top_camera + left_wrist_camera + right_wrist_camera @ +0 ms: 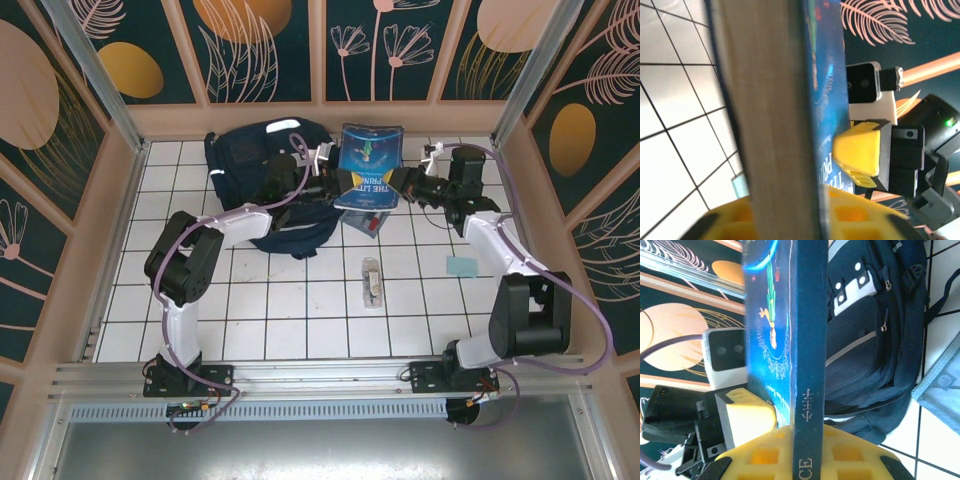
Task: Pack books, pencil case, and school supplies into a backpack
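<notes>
1. Blue paperback first: the book is sandwiched between my two grippers out past the middle of the table. Its cover faces up at the overhead camera, and it's just right of the backpack.
2. My left gripper is pinching the book from the left. On the left wrist cam the pale page block runs straight up between my yellow fingers, one on each side and pressed onto it.
3. My right gripper is clamped on from the other side. On the right wrist cam the dark spine with its lettering passes right between my yellow pads.
4. Left arm pose: the lower link stands up from the base and the elbow is folded out to the left. The forearm then reaches away and to the right, crossing over the near edge of the backpack, with the wrist turned inward.
5. Right arm pose is pretty much the mirror. The elbow is kicked out right, the forearm angles away and left, and the wrist is bent so its fingers face the left ones.
6. The pencil case pokes out from under the book's near edge, lying on the tiles.
7. The supplies packet lies by itself on the white tiles, nearer my bases and well apart from both grippers.
</notes>
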`<action>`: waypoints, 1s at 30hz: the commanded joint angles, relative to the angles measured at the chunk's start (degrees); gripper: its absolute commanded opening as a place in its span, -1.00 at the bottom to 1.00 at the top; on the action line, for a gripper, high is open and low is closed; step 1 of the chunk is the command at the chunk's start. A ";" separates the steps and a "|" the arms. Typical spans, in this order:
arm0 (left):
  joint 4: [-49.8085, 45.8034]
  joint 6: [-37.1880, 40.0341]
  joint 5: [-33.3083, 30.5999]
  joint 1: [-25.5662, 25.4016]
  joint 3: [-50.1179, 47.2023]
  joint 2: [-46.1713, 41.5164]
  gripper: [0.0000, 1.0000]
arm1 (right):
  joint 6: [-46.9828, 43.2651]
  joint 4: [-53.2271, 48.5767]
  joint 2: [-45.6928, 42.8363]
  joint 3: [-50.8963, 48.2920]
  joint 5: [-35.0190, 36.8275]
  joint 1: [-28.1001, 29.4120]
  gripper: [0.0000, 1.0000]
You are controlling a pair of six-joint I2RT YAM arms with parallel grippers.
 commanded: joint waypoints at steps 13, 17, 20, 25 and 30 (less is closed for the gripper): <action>4.08 -2.83 -19.70 0.72 -5.04 -9.15 -1.00 | 5.40 8.59 -3.46 -3.08 14.15 10.11 0.98; 11.52 -10.57 -24.98 0.79 -7.92 -9.02 -1.00 | 12.66 22.61 -4.16 -10.61 17.34 14.79 0.98; 15.86 -14.24 -27.19 0.75 -10.34 -8.81 -1.00 | 14.88 31.45 -3.14 -13.36 20.71 18.43 0.98; 16.00 -14.50 -28.37 0.46 -12.91 -10.20 -1.00 | 16.44 40.13 -0.70 -13.24 25.56 20.73 0.81; 16.83 -14.82 -28.75 0.37 -15.25 -11.57 -1.00 | 20.48 47.10 4.83 -11.34 25.83 21.16 0.25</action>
